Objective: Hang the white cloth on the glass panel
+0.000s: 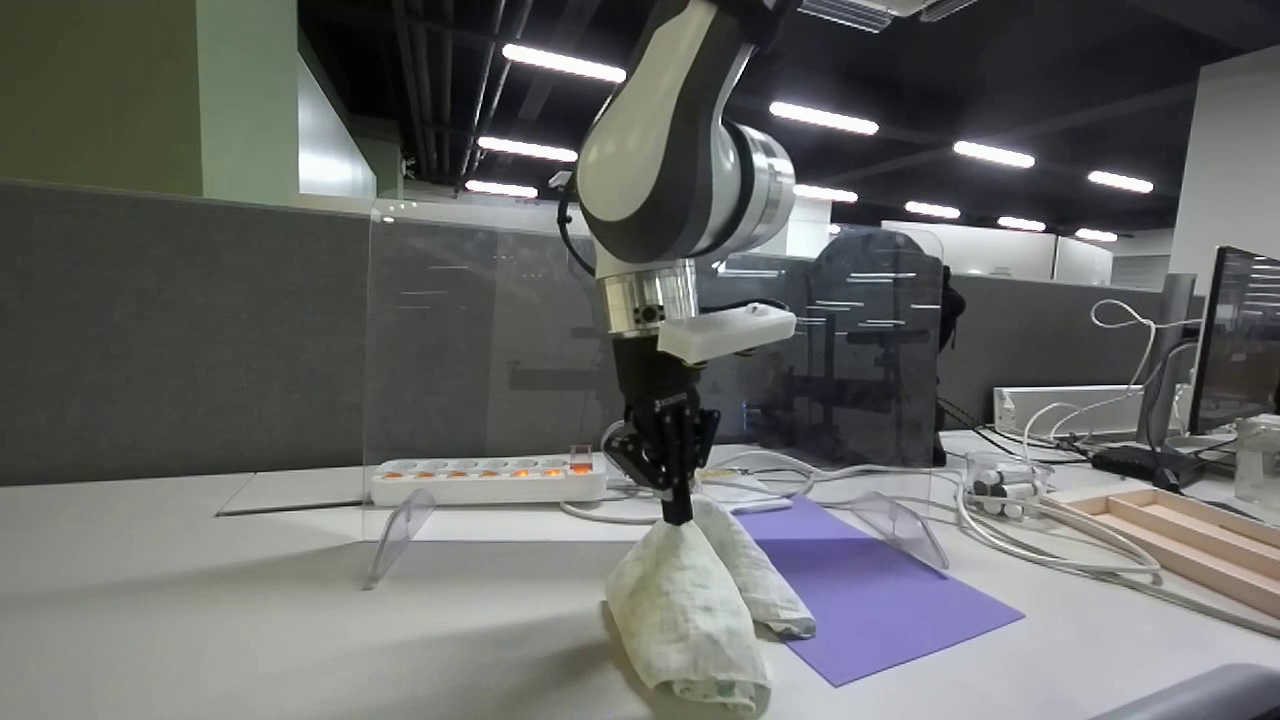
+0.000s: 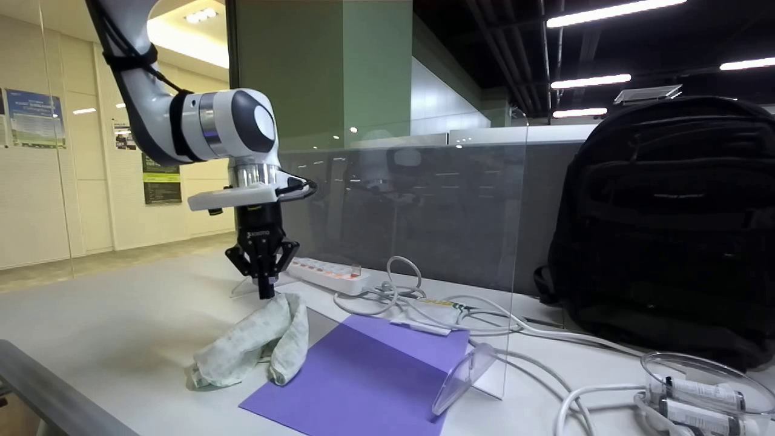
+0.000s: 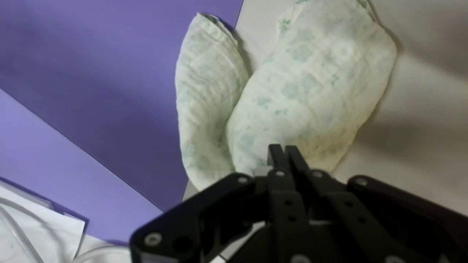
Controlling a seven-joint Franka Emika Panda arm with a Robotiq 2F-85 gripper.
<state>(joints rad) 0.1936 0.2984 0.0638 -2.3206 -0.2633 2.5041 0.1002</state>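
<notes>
The white cloth has a faint green pattern. It stands in a folded, tent-like shape with two lobes spreading down to the table, and shows also in an exterior view and the wrist view. My gripper points straight down at the cloth's raised top, also visible in an exterior view. In the wrist view the fingertips are closed to a thin gap against the cloth; no part of it is pinched. The clear glass panel stands upright just behind the cloth, also in an exterior view.
Clear feet stick out at the panel's ends. A purple sheet lies under the panel beside the cloth. Behind are a white power strip and loose cables. A wooden tray, a clear jar and a backpack stand around.
</notes>
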